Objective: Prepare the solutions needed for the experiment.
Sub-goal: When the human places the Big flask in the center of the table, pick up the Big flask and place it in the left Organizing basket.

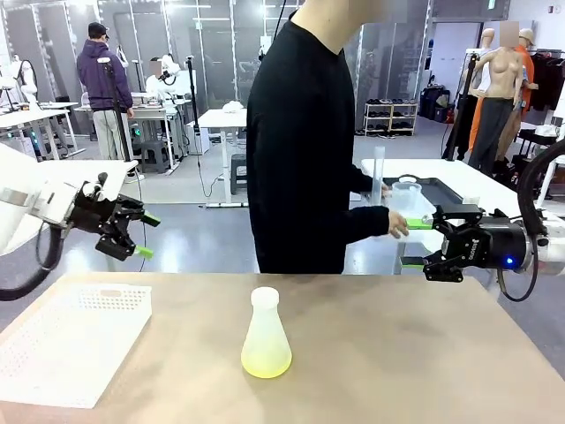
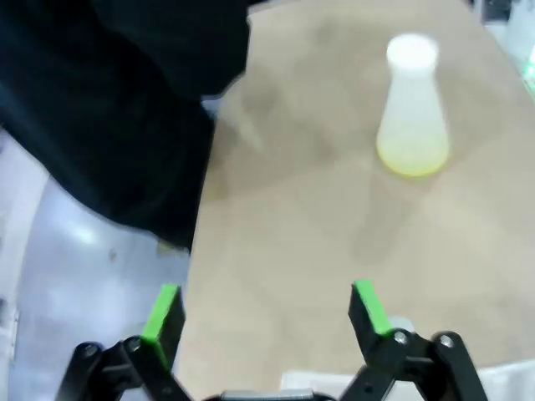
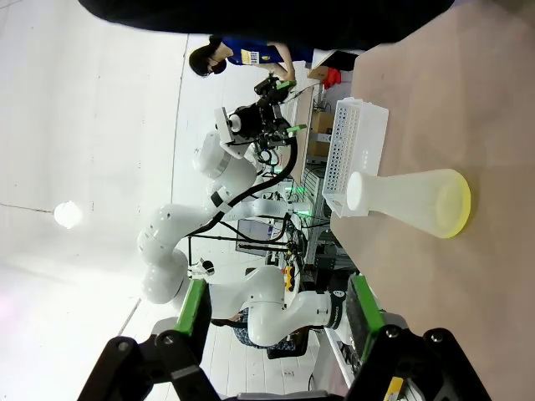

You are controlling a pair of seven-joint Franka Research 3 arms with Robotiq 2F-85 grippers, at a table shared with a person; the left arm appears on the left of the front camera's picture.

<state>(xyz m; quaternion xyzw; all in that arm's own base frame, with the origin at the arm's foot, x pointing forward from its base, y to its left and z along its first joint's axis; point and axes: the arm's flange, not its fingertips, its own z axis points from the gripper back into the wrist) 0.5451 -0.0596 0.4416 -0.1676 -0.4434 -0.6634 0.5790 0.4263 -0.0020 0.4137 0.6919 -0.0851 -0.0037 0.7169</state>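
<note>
Your left gripper (image 1: pixel 147 236) hangs over the left side of the table (image 1: pixel 424 353), above the surface, jaws spread wide w/ nothing between the green pads. In the left wrist view they frame bare tabletop.

Your right gripper (image 1: pixel 415 244) hovers at far right, beyond the table's far edge. Its jaws also stand apart & empty, fingers aimed toward the middle.

The solution (image 1: pixel 266 360), a shallow lime-yellow layer, sits in the bottom of a translucent conical flask (image 1: pixel 266 329). The flask stands upright near table ctr, well apart from both grippers.

A white perforated tray (image 1: pixel 71 344) lies at the near left corner, clear of the flask. In the right wrist view, rolled sideways, it appears just behind the flask neck.

A person in a black top (image 1: pixel 300 150) stands at the far side. One hand (image 1: pixel 397 225) is on a clear beaker (image 1: pixel 408 201), just beside the right gripper's upper pad. Can't tell if hand & pad touch.
</note>
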